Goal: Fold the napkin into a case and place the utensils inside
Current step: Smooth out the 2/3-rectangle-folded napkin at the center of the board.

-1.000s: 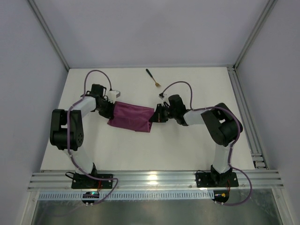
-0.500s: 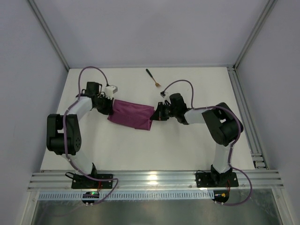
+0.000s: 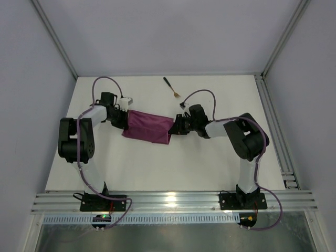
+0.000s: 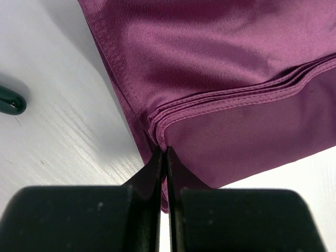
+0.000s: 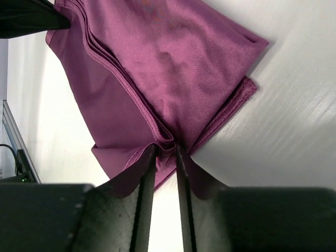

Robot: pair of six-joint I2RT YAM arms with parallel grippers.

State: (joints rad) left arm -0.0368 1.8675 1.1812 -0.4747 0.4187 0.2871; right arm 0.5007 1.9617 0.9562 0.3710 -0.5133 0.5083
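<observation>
Overhead, the soft magenta-purple cloth napkin (image 3: 148,127) lies as a folded band on the white table (image 3: 157,168), spanning the gap between the two sets of jaws. The left gripper (image 3: 124,118) is at one short end and the right gripper (image 3: 172,128) at the other. Having a gripper at each end probably serves to keep the layers flat and squared, so the band can become the case. One slim black-handled utensil (image 3: 171,87) with a gold head lies well beyond the right jaws, apart from the cloth and not yet inside it. I cannot find the second one here.

From the left wrist, the left gripper (image 4: 161,149) has its jaws pressed together on the napkin's (image 4: 220,63) corner, where several stacked hems meet right at the tips. (A dark rounded tip (image 4: 8,100) sits off to the left of the jaws; what it belongs to is unclear.)

From the right wrist, the right gripper (image 5: 165,149) has its jaws a narrow way apart, with a bunched fold of napkin (image 5: 173,68) tucked between the tips. Whether they grip it or merely straddle it, I cannot tell. The layers fan out ahead of them.
</observation>
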